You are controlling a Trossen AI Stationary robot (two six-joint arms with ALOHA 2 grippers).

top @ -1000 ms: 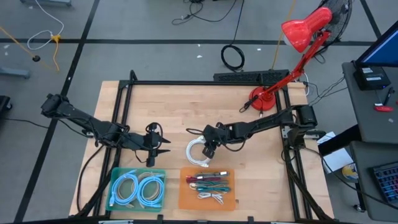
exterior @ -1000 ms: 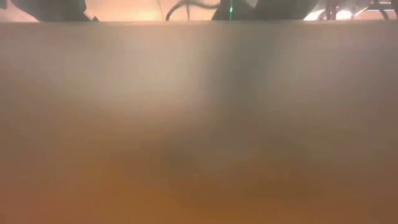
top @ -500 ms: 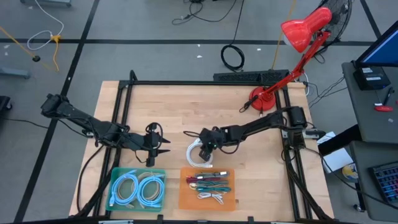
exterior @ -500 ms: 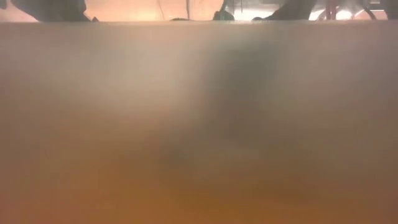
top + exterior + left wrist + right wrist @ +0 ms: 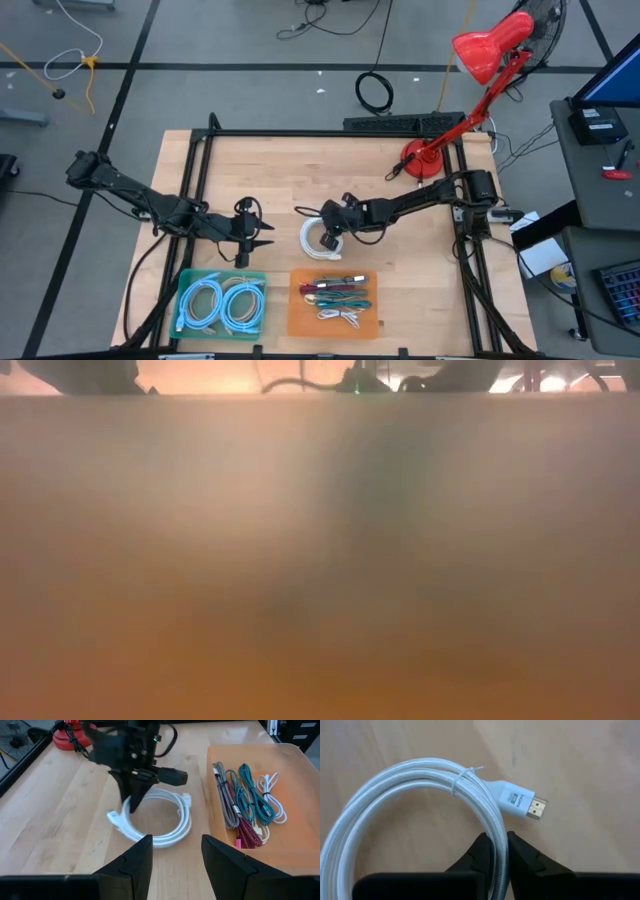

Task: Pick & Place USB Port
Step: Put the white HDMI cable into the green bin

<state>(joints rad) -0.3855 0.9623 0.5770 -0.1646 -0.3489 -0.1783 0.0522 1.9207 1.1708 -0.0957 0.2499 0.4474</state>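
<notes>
A white coiled cable (image 5: pixel 316 243) lies flat on the wooden table, tied with a thin band; its plug (image 5: pixel 520 803) has a metal tip. My right gripper (image 5: pixel 331 236) reaches in from the table's right and is shut on the coil; the left wrist view shows it (image 5: pixel 131 802) slanting down onto the coil (image 5: pixel 165 825). My left gripper (image 5: pixel 175 857) stands open to the left of the coil, well above the table, holding nothing. The low view is blocked by a blur. My right gripper pinches the coil's bundled strands (image 5: pixel 498 840) between its two fingers (image 5: pixel 481 854), just past the plug end. The fingers slant down from the table's right and lie across the strands. The coil rests flat on the table.
An orange tray (image 5: pixel 300 318) with several coloured cables sits near the front edge, just in front of the coil. A teal tray (image 5: pixel 184 292) with blue coiled cables is to its left. A red desk lamp (image 5: pixel 470 70) stands at the back right. A black frame (image 5: pixel 300 133) borders the table.
My right gripper has sunk a little toward the white coil and tipped further down over it. The coil has shifted slightly toward the back.
</notes>
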